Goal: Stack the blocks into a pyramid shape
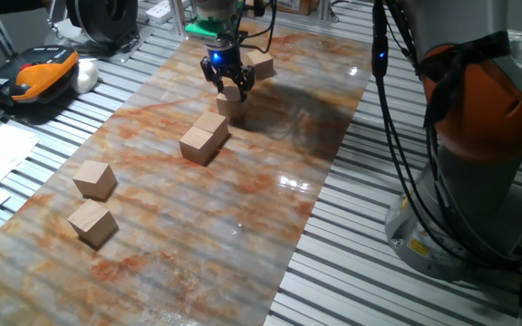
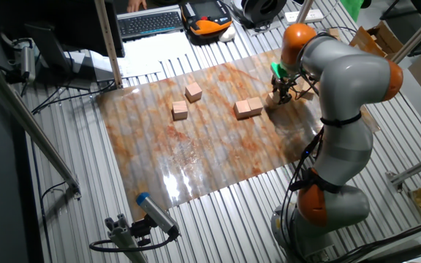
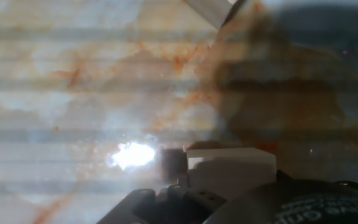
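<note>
Left of the paired blocks [image 1: 204, 138] on the marbled mat [image 1: 152, 208], two loose cubes [image 1: 94, 179] waited close together. Just beyond the pair sat the gripper [image 1: 229, 89], jaws clamped on a block [image 1: 231, 105] low at the mat, another cube [image 1: 259, 63] behind it. Best move, I'd judge: line it squarely beside the pair before releasing.

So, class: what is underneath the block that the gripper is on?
Under that block only the marbled mat shows; no other block lies beneath it. The gripper covers its top, so the contact there is hidden.
</note>
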Action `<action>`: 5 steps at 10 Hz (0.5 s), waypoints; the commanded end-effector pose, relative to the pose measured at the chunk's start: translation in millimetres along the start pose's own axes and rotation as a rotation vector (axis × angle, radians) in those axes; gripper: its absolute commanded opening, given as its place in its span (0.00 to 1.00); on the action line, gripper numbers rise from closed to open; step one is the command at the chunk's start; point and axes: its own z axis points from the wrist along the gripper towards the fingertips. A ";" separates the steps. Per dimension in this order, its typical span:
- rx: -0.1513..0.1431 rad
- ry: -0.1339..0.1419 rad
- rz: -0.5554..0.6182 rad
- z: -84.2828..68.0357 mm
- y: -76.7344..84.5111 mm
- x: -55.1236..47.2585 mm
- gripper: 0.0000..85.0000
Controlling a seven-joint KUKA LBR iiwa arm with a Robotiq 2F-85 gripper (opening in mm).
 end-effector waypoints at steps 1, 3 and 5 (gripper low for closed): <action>0.004 0.002 0.000 4.5 -2.7 4.2 0.00; -0.004 0.009 -0.008 3.7 -5.6 4.7 0.00; -0.015 0.018 -0.015 -1.5 -8.0 3.7 0.00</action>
